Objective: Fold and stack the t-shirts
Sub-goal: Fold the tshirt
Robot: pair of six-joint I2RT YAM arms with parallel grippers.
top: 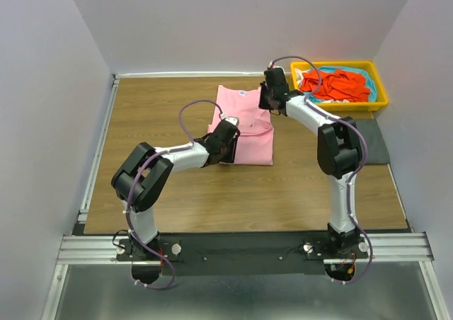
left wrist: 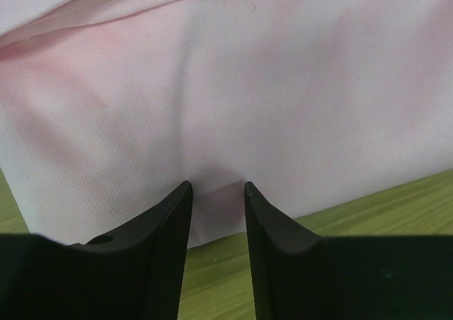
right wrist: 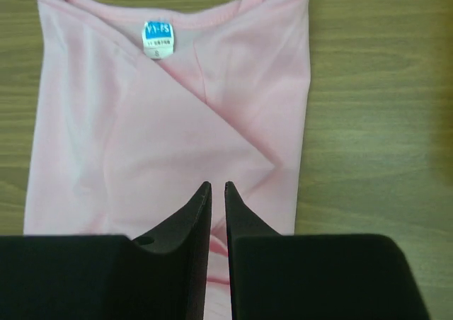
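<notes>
The pink t-shirt (top: 244, 125) is laid flat mid-bench (top: 163, 107) with its sleeves turned in, so that a further fold can be made. At its near edge the left gripper (left wrist: 216, 187) is set with jaws apart, fabric puckered between them. The right gripper (right wrist: 214, 185) is held over the same shirt with jaws almost together; whether cloth is pinched cannot be told. Beyond the shirt's far right corner, an orange-red t-shirt (top: 340, 85) and a turquoise t-shirt (top: 369, 85) are heaped in the yellow tray (top: 347, 107)
</notes>
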